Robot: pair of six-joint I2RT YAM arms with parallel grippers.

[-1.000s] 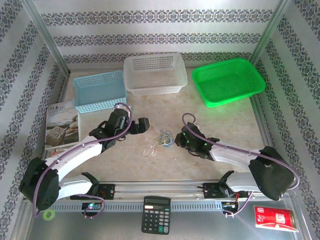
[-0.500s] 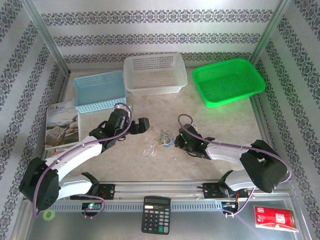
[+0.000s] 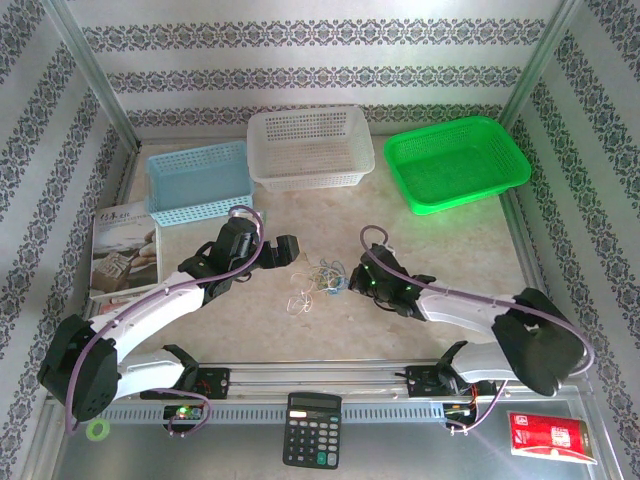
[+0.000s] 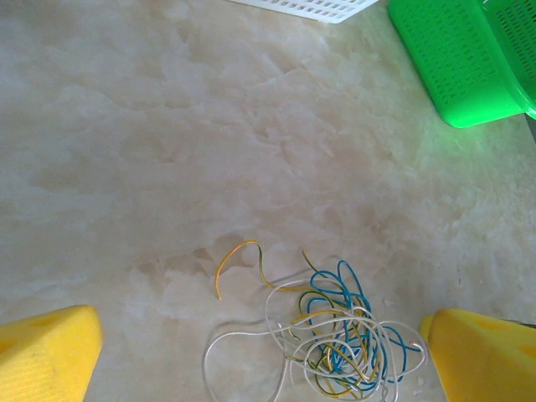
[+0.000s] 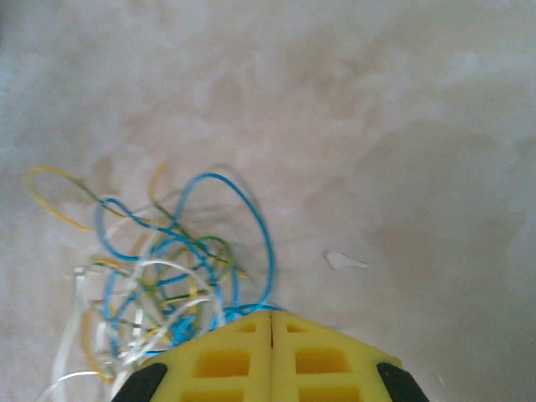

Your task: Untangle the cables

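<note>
Blue, yellow and white cables are heaped on the bench before the white basket. One blue strand is pinched by the right fingers; the left fingers are spread wide, empty.

The top camera looks down from behind the arm bases over the whole desk. Both wrist cameras hang close over it, facing the same cables from opposite sides, low in their frames.

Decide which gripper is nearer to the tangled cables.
Right. The right gripper is shut at the edge of the cables, a blue strand running into its fingertips; the left gripper hangs open, back from them.
</note>
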